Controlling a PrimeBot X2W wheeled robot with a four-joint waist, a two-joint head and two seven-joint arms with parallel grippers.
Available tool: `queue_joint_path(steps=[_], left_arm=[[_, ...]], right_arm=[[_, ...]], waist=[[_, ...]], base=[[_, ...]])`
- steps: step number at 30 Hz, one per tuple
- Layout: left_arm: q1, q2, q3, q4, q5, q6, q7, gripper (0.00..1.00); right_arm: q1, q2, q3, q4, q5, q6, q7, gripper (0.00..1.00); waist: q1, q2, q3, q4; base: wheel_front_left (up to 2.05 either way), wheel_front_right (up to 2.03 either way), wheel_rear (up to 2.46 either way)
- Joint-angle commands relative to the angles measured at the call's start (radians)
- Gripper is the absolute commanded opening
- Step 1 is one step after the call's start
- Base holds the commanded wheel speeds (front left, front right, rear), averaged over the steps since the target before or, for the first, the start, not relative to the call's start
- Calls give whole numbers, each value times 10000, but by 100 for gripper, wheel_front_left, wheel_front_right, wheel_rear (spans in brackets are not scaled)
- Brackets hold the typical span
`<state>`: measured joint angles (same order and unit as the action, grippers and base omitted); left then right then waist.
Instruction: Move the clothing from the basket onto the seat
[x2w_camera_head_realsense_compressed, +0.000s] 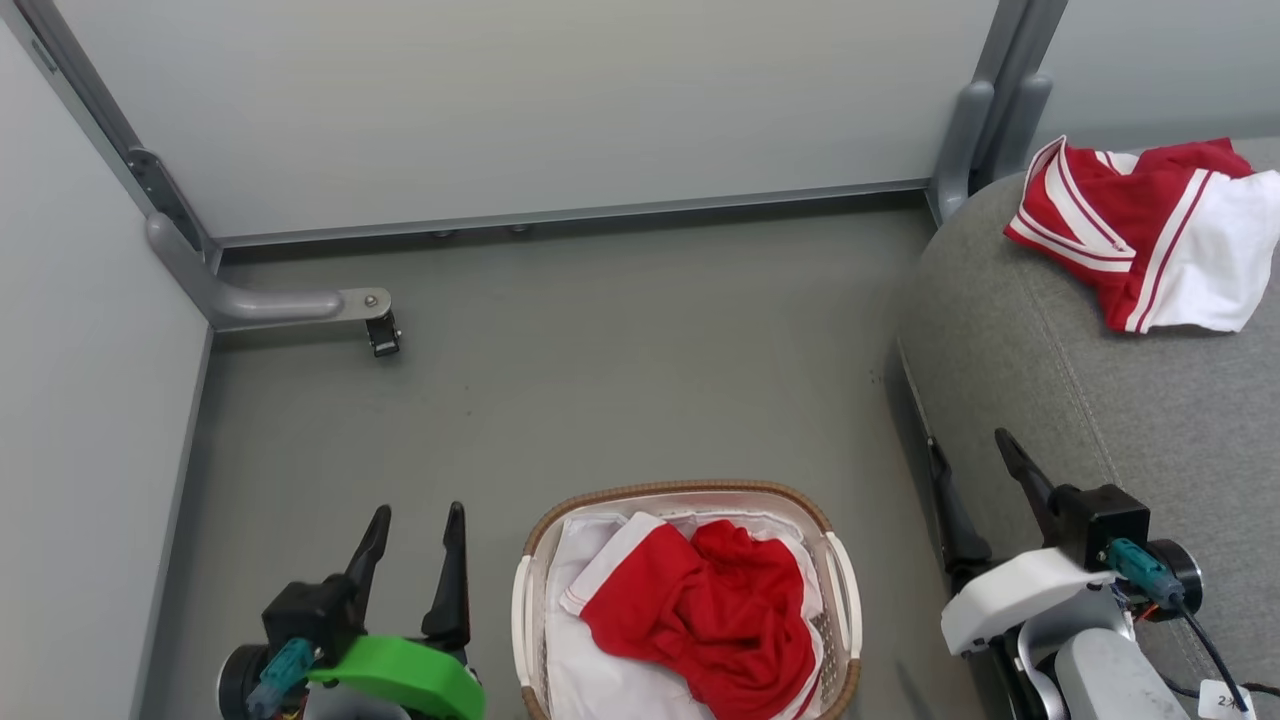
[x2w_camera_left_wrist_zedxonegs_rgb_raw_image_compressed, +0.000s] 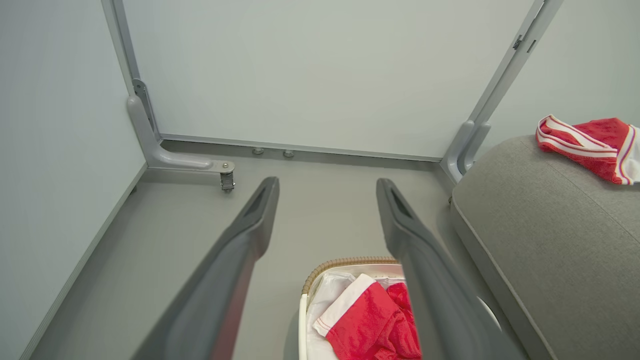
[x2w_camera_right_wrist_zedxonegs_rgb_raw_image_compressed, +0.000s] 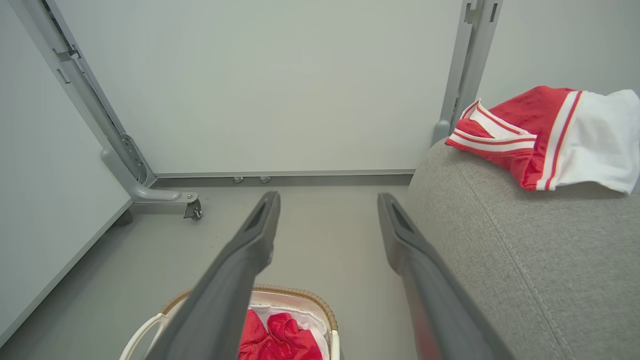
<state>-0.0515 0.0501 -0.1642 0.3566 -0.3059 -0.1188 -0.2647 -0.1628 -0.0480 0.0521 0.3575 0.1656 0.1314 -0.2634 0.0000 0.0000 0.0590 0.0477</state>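
Head view: the left gripper (x2w_camera_head_realsense_compressed: 419, 510) is seen at lower left with its fingers spread and nothing between them. The right gripper (x2w_camera_head_realsense_compressed: 967, 440) is seen at lower right, likewise spread and empty, just beside the front edge of the seat (x2w_camera_head_realsense_compressed: 1100, 420). The basket (x2w_camera_head_realsense_compressed: 690, 488) is set on the grey floor (x2w_camera_head_realsense_compressed: 600, 380) between the two, its long axis running from left to right. The plain red garment (x2w_camera_head_realsense_compressed: 720, 610) is heaped in it on a white liner (x2w_camera_head_realsense_compressed: 590, 680), white hem toward the upper left and bulk trailing to the lower right. The striped garment (x2w_camera_head_realsense_compressed: 1130, 230) is already laid on the seat, well apart from the basket. The heap lies right of the left gripper and left of the right one. The left is judged slightly nearer, though the seat is on the right arm's side. Left wrist view: spread fingers (x2w_camera_left_wrist_zedxonegs_rgb_raw_image_compressed: 250, 235) are noted, with the basket low and to the right, partly hidden by the right-hand finger. Right wrist view: spread fingers (x2w_camera_right_wrist_zedxonegs_rgb_raw_image_compressed: 255, 240) are noted, with the basket low and to the left and the seat close on the right. The floor is bare, smooth and level, and the space is closed in by pale partition panels (x2w_camera_head_realsense_compressed: 550, 100). A reach down into the basket is judged unobstructed.
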Motion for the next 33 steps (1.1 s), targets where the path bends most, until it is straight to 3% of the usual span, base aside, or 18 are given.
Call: queue_joint_path(steps=[1,7,13,24,33], left_arm=[[-363,8,-174,48,118,-37,7,100],[-1704,11,-1140,446,523,-98,7,100],[-3548,17,-2967,1795,932,-129,6,100],[-6258,29,-6285,4751,-98,-134,193,100],[-7580,34,-7606,6322,-635,-127,420,100]], right_arm=[[-208,-47,-88,-96,-104,-14,-20,100],[-802,-45,-543,-493,-397,-14,-20,100],[-1571,-45,-945,-968,-692,-14,-20,100],[-3028,-39,-975,-2206,-958,-14,-20,100],[-3731,-33,-883,-3060,-434,-14,-20,100]], waist=[[0,0,377,13],[0,0,1574,-89],[0,0,3017,-311],[0,0,5723,-1213],[0,0,7476,-1868]], base=[[0,0,0],[0,0,0],[0,0,0],[0,0,0],[0,0,0]])
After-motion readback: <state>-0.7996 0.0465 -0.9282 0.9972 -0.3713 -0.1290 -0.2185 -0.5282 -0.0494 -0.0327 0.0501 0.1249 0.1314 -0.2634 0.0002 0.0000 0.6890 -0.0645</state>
